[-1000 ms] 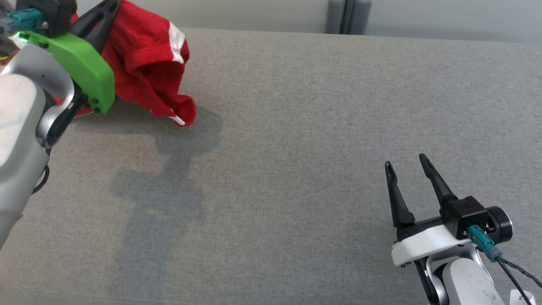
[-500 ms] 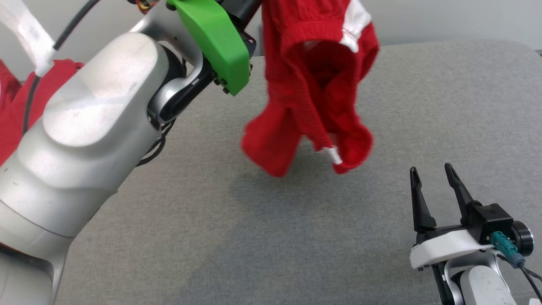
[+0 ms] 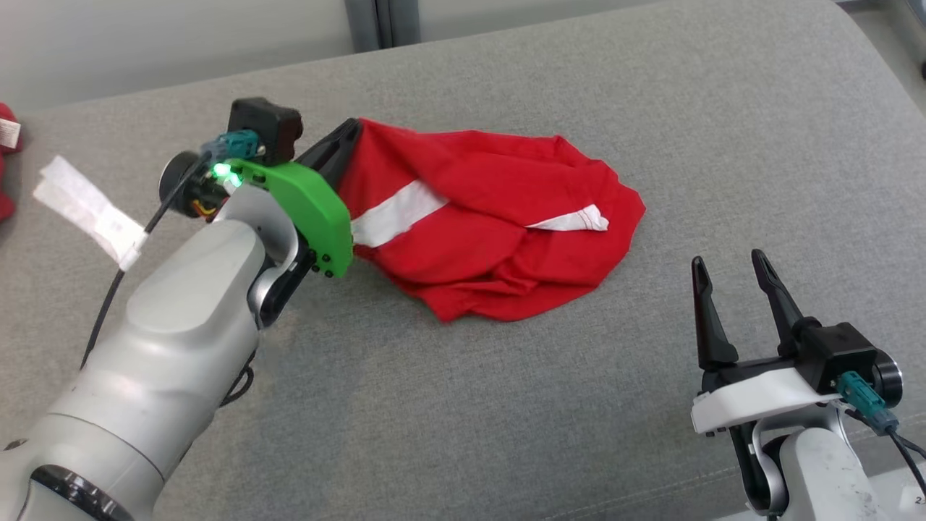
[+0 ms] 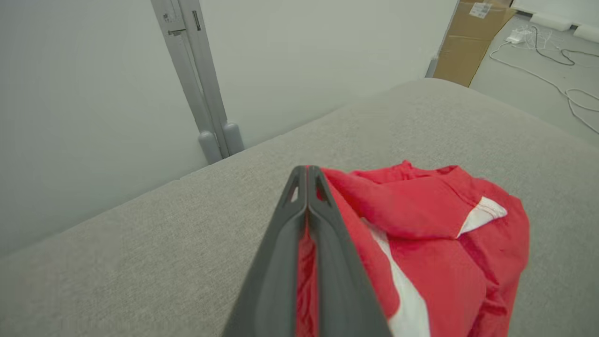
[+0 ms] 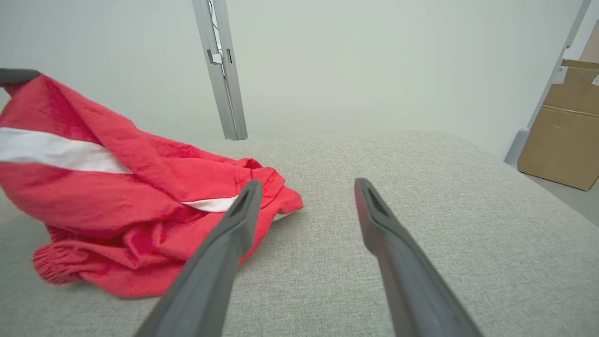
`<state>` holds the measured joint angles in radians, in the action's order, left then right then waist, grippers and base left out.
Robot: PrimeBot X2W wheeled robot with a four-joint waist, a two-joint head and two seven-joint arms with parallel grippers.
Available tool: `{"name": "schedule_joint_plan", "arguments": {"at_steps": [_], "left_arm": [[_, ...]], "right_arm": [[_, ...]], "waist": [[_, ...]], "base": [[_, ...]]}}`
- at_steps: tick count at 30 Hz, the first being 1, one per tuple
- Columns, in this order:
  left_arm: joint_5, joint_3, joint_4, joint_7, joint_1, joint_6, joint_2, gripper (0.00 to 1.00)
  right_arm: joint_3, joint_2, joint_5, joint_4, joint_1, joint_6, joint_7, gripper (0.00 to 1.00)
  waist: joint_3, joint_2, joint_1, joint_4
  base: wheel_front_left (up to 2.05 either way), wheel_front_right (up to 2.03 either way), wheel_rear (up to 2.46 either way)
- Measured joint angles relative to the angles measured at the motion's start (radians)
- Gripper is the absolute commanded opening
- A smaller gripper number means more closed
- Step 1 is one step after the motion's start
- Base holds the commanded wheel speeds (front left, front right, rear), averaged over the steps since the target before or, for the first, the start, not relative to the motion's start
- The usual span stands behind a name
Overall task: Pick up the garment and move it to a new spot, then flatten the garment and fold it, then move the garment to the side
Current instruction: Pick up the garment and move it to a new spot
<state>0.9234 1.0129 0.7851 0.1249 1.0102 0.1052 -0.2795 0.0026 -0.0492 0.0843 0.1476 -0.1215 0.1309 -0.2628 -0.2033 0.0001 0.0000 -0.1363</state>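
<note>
The left tool (image 3: 341,147), in the upper left of the head view, is clamped shut on an edge of the red white-striped garment (image 3: 492,217); the left wrist view shows red cloth between its two fingers. From that pinch the garment spreads rightward across the middle of the frame as a crumpled heap on the grey padded worktop (image 3: 651,108), with the pinched edge held a little above the rest. The right tool (image 3: 728,258) stands at the lower right, fingers spread wide with nothing between them, near the heap's right edge but apart from it. The placing looks nearly done. The pinched edge is best lowered onto the worktop before the left tool lets go, with a gentle pull toward the frame's left to take out slack. Flattening should go better if the right tool takes the opposite edge, since folds overlap in the heap.
</note>
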Motion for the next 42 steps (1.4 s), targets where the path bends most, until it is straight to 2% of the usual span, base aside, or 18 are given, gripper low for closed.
{"name": "schedule_joint_plan", "arguments": {"at_steps": [4, 5, 6, 7, 10, 16, 23, 28, 33, 38, 42], "left_arm": [[0.012, -0.012, 0.118, 0.05, -0.021, -0.003, 0.032, 0.0], [0.017, -0.016, 0.143, 0.061, -0.026, -0.006, 0.042, 0.17], [0.017, -0.018, 0.163, 0.071, -0.028, -0.009, 0.048, 0.48], [0.016, -0.022, 0.188, 0.086, -0.028, -0.016, 0.055, 1.0], [0.015, -0.037, 0.231, 0.114, -0.028, -0.03, 0.08, 1.0], [0.006, -0.07, 0.247, 0.133, -0.027, -0.03, 0.129, 1.0], [-0.035, -0.188, 0.151, 0.139, -0.083, -0.045, 0.132, 1.0], [-0.097, -0.323, 0.013, 0.139, -0.22, -0.092, 0.126, 1.0], [-0.215, -0.473, -0.172, 0.139, -0.422, -0.14, 0.122, 1.0], [-0.367, -0.614, -0.358, 0.139, -0.661, -0.16, 0.139, 1.0], [-0.446, -0.696, -0.456, 0.139, -0.814, -0.163, 0.16, 1.0]], "right_arm": [[0.003, 0.0, 0.002, -0.001, -0.013, 0.0, 0.0, 1.0], [0.002, 0.0, 0.002, -0.001, -0.013, 0.0, 0.0, 1.0], [0.002, 0.0, 0.002, 0.0, -0.014, 0.0, 0.0, 1.0], [0.002, 0.0, 0.002, 0.001, -0.015, 0.0, 0.0, 1.0], [0.001, 0.0, -0.001, 0.003, -0.02, 0.0, 0.0, 1.0], [-0.009, 0.0, -0.018, 0.007, -0.022, 0.0, 0.0, 1.0], [-0.047, 0.0, -0.047, 0.016, -0.003, 0.0, 0.0, 1.0], [-0.074, 0.001, -0.063, 0.014, 0.02, 0.0, 0.0, 1.0], [-0.089, 0.0, -0.075, 0.014, 0.038, 0.0, 0.0, 1.0], [-0.085, 0.0, -0.067, 0.015, 0.064, 0.0, 0.0, 1.0], [-0.077, 0.0, -0.045, 0.015, 0.087, 0.0, 0.0, 1.0]], "waist": [[-0.044, 0.0, 0.0, -0.018], [-0.053, 0.0, 0.0, -0.021], [-0.06, 0.0, 0.0, -0.022], [-0.069, 0.0, 0.0, -0.022], [-0.077, 0.0, 0.0, -0.013], [-0.06, 0.0, 0.0, 0.023], [0.018, 0.0, 0.0, 0.066], [0.08, 0.0, -0.0001, 0.1], [0.127, 0.0, 0.0, 0.138], [0.169, 0.0, 0.0, 0.166], [0.189, 0.0, 0.0, 0.176]], "base": [[0.0, 0.0, 0.0], [0.0, 0.0, 0.0], [0.0, 0.0, 0.0], [0.0, 0.0, 0.0], [0.0, 0.0, 0.0], [0.0, 0.0, 0.0], [0.0, 0.0, 0.0], [0.0, 0.0, 0.0], [0.0, 0.0, 0.0], [0.0, 0.0, 0.0], [0.0, 0.0, 0.0]]}}
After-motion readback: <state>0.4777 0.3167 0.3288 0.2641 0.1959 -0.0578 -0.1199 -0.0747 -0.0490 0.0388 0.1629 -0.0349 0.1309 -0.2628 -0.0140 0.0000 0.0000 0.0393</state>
